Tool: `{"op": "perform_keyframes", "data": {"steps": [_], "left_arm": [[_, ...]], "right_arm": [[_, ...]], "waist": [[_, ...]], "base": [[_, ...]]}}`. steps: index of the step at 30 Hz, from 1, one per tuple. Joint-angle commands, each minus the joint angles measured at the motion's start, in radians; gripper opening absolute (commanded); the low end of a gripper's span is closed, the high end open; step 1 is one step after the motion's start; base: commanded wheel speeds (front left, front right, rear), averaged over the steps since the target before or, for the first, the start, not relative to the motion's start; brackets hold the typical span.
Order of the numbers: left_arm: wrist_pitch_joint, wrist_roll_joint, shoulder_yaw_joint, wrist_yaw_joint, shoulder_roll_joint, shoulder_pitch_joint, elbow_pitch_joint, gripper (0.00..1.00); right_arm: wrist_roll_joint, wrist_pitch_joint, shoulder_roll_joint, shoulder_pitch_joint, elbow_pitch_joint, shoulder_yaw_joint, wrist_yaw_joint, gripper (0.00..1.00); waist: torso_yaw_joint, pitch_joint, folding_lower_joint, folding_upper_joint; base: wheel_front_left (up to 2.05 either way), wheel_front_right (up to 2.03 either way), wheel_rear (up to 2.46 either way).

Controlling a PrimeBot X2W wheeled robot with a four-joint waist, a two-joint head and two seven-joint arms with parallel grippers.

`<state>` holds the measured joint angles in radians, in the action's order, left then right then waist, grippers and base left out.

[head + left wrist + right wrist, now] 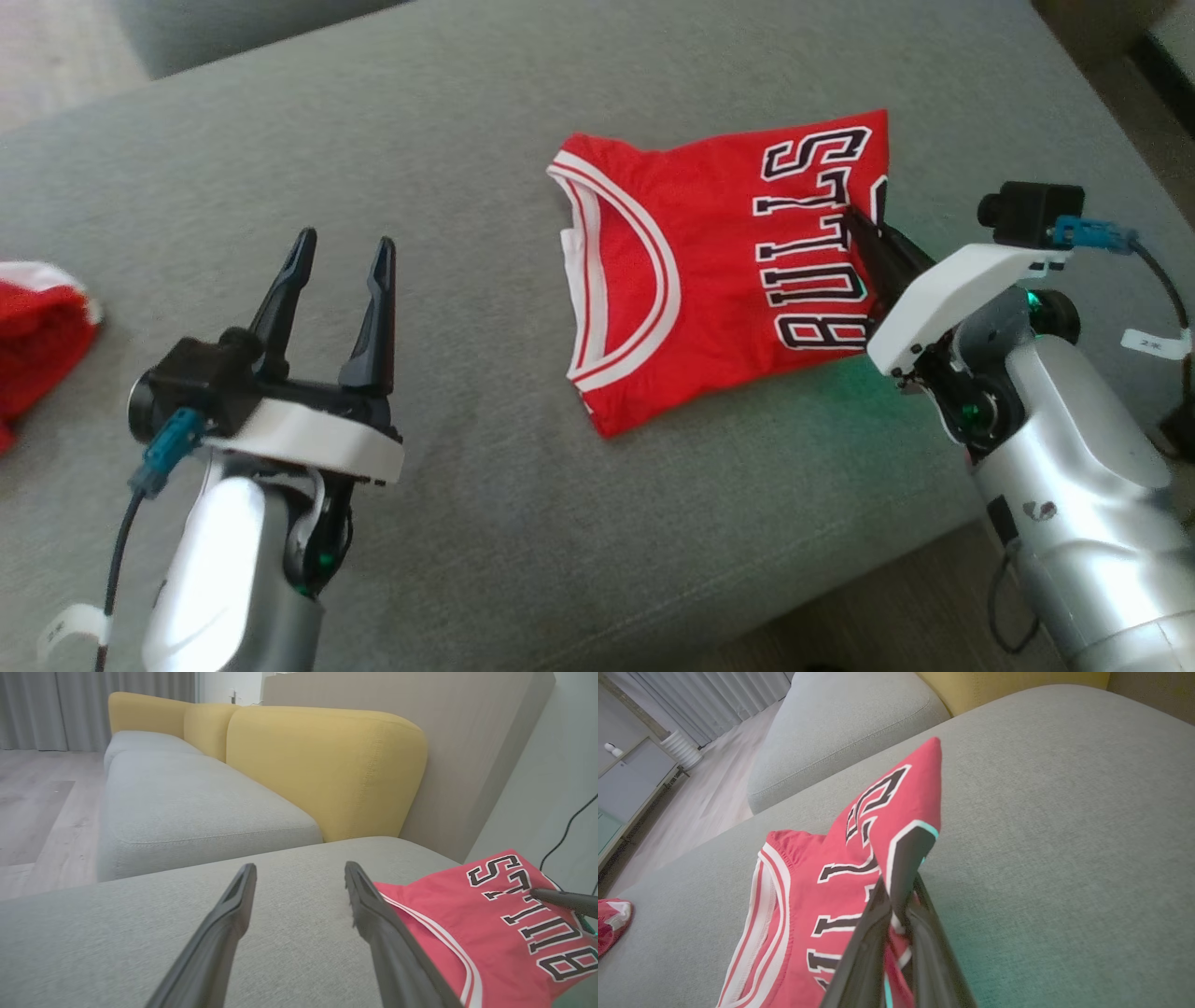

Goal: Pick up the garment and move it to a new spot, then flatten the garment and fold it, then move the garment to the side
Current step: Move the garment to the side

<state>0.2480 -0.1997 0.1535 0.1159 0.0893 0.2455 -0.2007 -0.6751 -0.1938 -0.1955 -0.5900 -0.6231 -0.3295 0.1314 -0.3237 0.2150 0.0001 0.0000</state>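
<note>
Jersey [719, 271] on grey sofa [448, 140], yellow backrests [327, 765]

1. We see one wide grey cushion [467, 140] (woven fabric, part of a sofa) carrying everything.
2. A red jersey [709, 280] lies on it, ahead and to the right of our left gripper [345, 241]. Its far right edge is pinched between the fingers of our right gripper [854, 217].
3. A second red garment [37, 345] lies on the cushion, well to the left of the left gripper.
</note>
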Motion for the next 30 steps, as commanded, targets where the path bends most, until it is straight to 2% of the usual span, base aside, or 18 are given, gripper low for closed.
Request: {"op": "perform_keyframes", "data": {"steps": [1, 8, 13, 21, 30], "left_arm": [[0.002, 0.004, -0.023, 0.003, 0.02, 0.047, 0.03, 1.0], [-0.005, 0.013, -0.006, 0.003, 0.041, 0.069, 0.062, 1.0], [-0.027, 0.014, -0.008, 0.001, 0.062, 0.081, 0.105, 1.0], [-0.053, 0.009, -0.013, -0.001, 0.088, 0.095, 0.15, 1.0], [-0.047, 0.002, -0.015, -0.009, 0.097, 0.098, 0.159, 1.0]], "right_arm": [[-0.01, 0.018, 0.006, -0.053, 0.041, -0.017, -0.001, 0.0], [-0.008, 0.047, -0.026, -0.134, 0.041, -0.038, -0.001, 0.0], [0.017, 0.044, -0.093, -0.253, 0.015, -0.042, -0.001, 0.0], [0.064, 0.04, -0.183, -0.419, -0.077, -0.005, -0.001, 0.0], [0.14, 0.033, -0.221, -0.494, -0.159, 0.066, -0.001, 0.0]], "waist": [[-0.038, 0.028, -0.0001, 0.0], [-0.032, 0.086, -0.0001, 0.0], [0.004, 0.165, -0.0001, 0.0], [0.054, 0.268, -0.0001, 0.0], [0.059, 0.302, -0.0001, 0.0]], "base": [[0.0, 0.0, 0.0], [0.0, 0.0, 0.0], [0.0, 0.0, 0.0], [0.0, 0.0, 0.0], [0.0, 0.0, 0.0]]}}
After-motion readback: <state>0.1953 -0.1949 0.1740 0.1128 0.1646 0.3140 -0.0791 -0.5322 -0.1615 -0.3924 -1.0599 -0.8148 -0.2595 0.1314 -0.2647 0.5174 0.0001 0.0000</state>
